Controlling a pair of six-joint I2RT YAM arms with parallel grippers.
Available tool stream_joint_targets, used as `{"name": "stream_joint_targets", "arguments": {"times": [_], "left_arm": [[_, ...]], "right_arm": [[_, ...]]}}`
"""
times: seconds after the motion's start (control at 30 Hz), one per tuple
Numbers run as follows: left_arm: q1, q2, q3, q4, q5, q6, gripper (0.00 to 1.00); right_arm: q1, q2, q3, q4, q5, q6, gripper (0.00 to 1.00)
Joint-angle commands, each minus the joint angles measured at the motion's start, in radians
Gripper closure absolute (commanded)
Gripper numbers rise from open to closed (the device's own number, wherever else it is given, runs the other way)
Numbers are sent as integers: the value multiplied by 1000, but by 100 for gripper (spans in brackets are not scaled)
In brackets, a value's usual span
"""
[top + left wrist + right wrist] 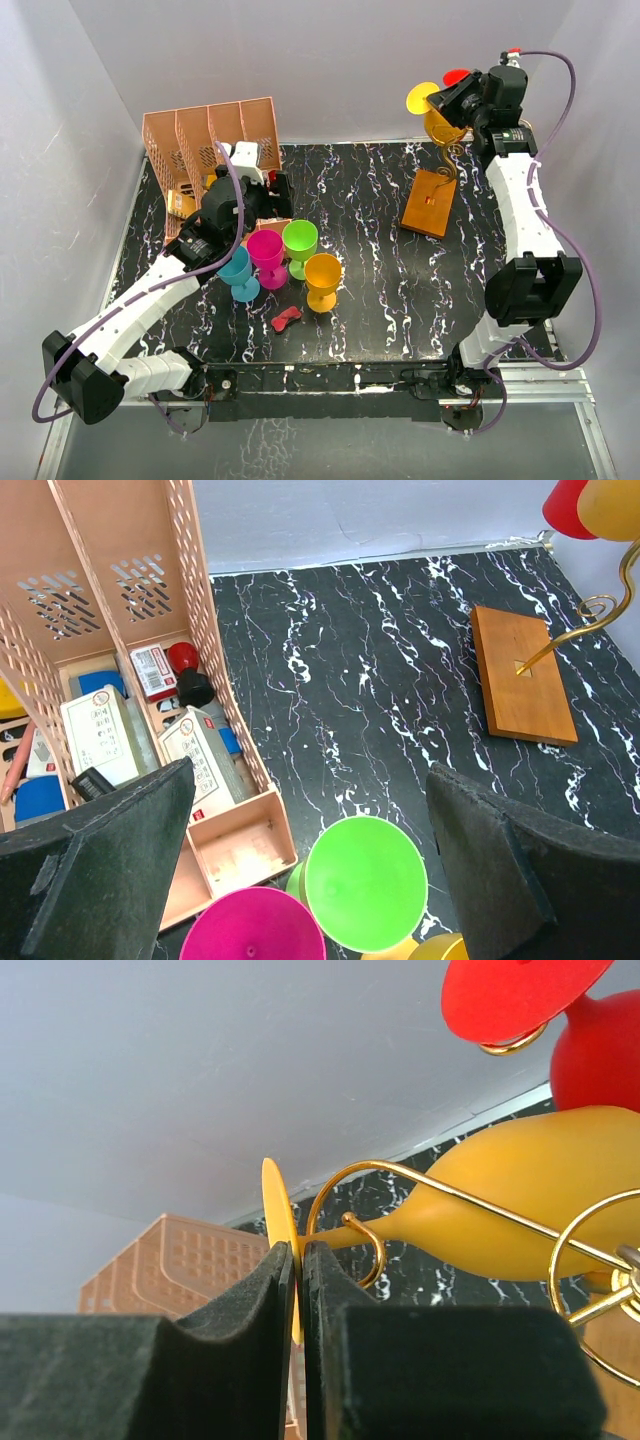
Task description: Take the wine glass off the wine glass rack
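Observation:
A yellow wine glass (437, 118) hangs upside down on the gold wire wine glass rack (447, 160), which stands on a wooden base (430, 202) at the back right. My right gripper (447, 98) is shut on the thin edge of the glass's round foot (272, 1210), pinched between its pads (297, 1250). The glass's stem passes through a curled wire arm (381, 1256), with the bowl (540, 1200) to the right. A red wine glass (600, 1050) hangs on the rack behind it. My left gripper (310, 780) is open, hovering over the cups at the left.
Teal (236, 270), magenta (266, 250), green (299, 240) and orange (322, 275) glasses stand grouped left of centre. A small red object (286, 319) lies in front of them. A pink slotted organiser (210, 135) with small items fills the back left corner.

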Motion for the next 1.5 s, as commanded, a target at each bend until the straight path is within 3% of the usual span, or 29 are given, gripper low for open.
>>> {"name": "stream_joint_targets", "arguments": {"times": [0.0,0.23,0.67,1.1,1.47], "left_arm": [[9,-9,29,4,5,-3,3],[17,-10,30,4,14,-8,3],[38,-13,30,5,36,-23,3],[78,-11,29,12,76,-47,3],[84,-15,31,11,84,-51,3]], "right_arm": [[-43,-46,-22,159,-84,142,91],[-68,-16,-40,221,-199,265,92],[-69,36,-16,227,-305,339,92],[-68,106,53,212,-244,334,92],[-68,85,69,172,-91,347,92]]}}
